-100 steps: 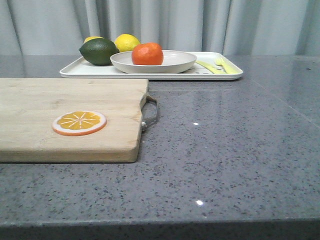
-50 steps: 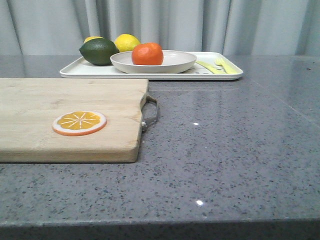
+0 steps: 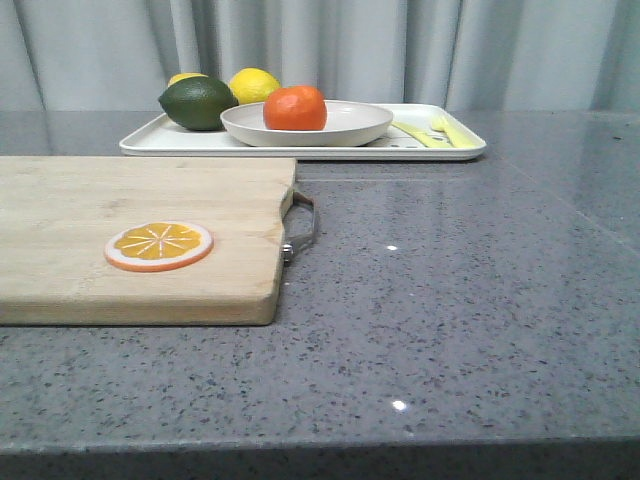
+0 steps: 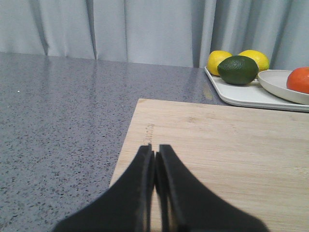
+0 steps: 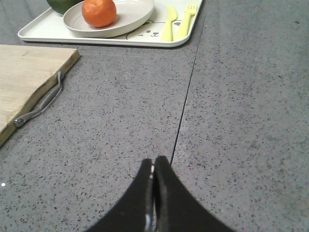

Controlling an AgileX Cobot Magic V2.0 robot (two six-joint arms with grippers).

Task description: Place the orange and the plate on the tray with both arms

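The left gripper (image 4: 155,159) has its two black fingers pressed together with nothing between them, hanging low over the near edge of the wooden cutting board (image 4: 227,150). The right gripper (image 5: 153,166) is closed the same way, fingertips touching and empty, poised above the bare speckled grey countertop (image 5: 231,125), close to a thin seam that runs across the stone.

From the right wrist camera, the board's corner with its metal handle (image 5: 41,104) lies off to one side, well apart from the fingers. On the board, seen from the front, an orange slice (image 3: 159,246) with a white rim lies flat.

Farther back, against the grey curtain (image 3: 330,45), the white tray (image 3: 455,150) sits on the counter, just beyond the board's far edge. The off-white plate (image 3: 345,125) rests on the tray near its middle, and the orange (image 3: 295,108) sits in the plate, toward its left side. A dark green lime (image 3: 198,103) lies on the tray's left end, touching or nearly touching the plate's rim, with two yellow lemons (image 3: 254,85) behind it. A pale yellow knife (image 5: 167,24) and fork (image 5: 186,19) lie side by side on the tray's right end, next to a faint bear drawing (image 5: 150,33) that peeks out beside the plate.
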